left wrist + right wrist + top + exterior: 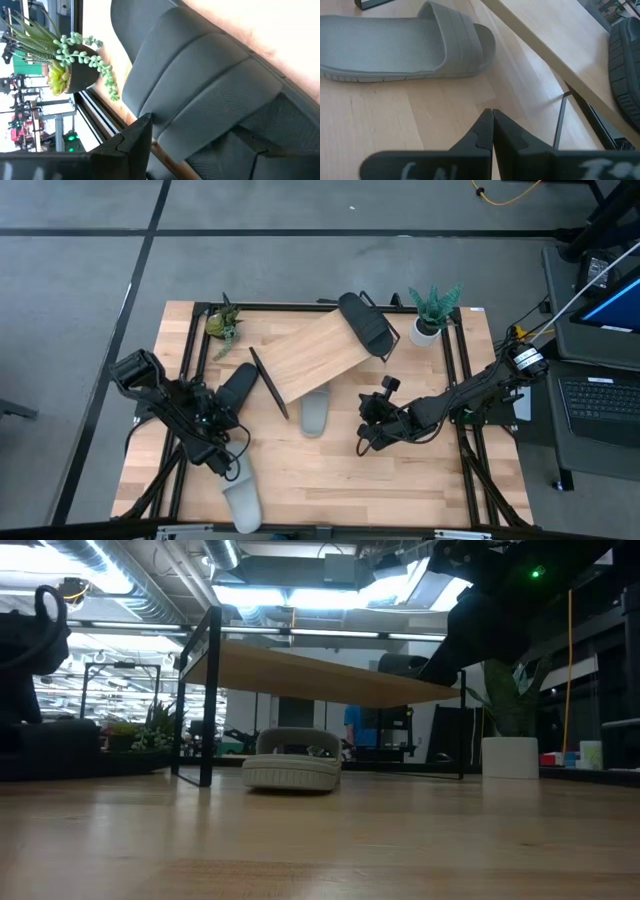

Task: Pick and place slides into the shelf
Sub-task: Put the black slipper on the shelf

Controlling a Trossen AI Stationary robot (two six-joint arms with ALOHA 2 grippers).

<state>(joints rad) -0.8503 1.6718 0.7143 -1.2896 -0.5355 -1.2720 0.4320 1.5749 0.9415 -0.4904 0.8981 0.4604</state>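
The tilted light wood shelf point(312, 356) hides the toe of a light grey slide sandal point(316, 414). Another light grey slide sandal point(243, 505) reaches nearly to the picture's bottom edge.

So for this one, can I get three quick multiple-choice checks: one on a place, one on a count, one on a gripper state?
1. Where does the light grey slide sandal nearest the right gripper lie?
A. On the wooden tabletop, partly under the tilted light wood shelf board
B. On top of the shelf board
C. Beside the white pot

2. How many slide sandals show in the high view?
A. Two
B. Three
C. Four

3. The right gripper is:
A. Shut, holding nothing
B. Open wide
C. Shut on a black sandal

Answers:
1 A: the low view shows it beneath the board.
2 C: two black slide sandals, that grey one and a second grey slide sandal.
3 A: the right wrist view shows its fingers together over bare wood.
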